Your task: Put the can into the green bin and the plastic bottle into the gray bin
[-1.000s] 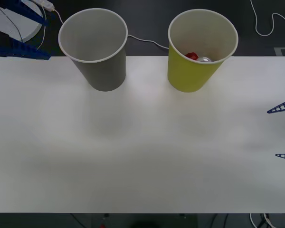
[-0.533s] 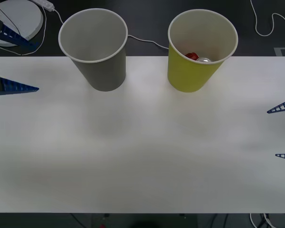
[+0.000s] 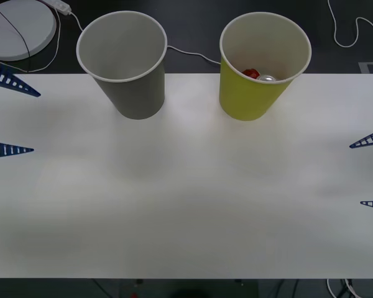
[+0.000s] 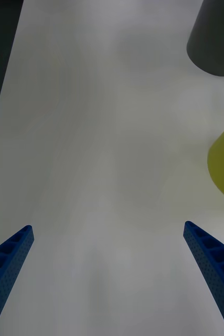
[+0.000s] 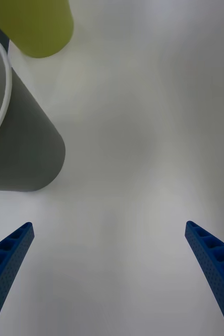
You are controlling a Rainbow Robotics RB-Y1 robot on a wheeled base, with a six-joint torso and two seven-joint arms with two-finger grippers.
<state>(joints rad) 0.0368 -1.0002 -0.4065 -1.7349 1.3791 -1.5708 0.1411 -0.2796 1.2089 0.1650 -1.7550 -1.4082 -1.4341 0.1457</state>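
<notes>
Since the earlier frames the left gripper has drawn back along the left edge of the front view, from the upper left corner down to mid-left; its two blue ribbed fingers are spread wide with nothing between them. The right gripper hangs at the right edge where it was, fingers likewise apart and empty.

Outward from the left gripper, the gray bin stands upright at upper left of centre on the white table; its pale inside shows nothing in it. To its right, well apart, stands the green bin, also upright. The can lies at its bottom, red body and silvery top showing.

Two bins, one can, two grippers. Behind the table, a white round disc sits at the upper left corner.
</notes>
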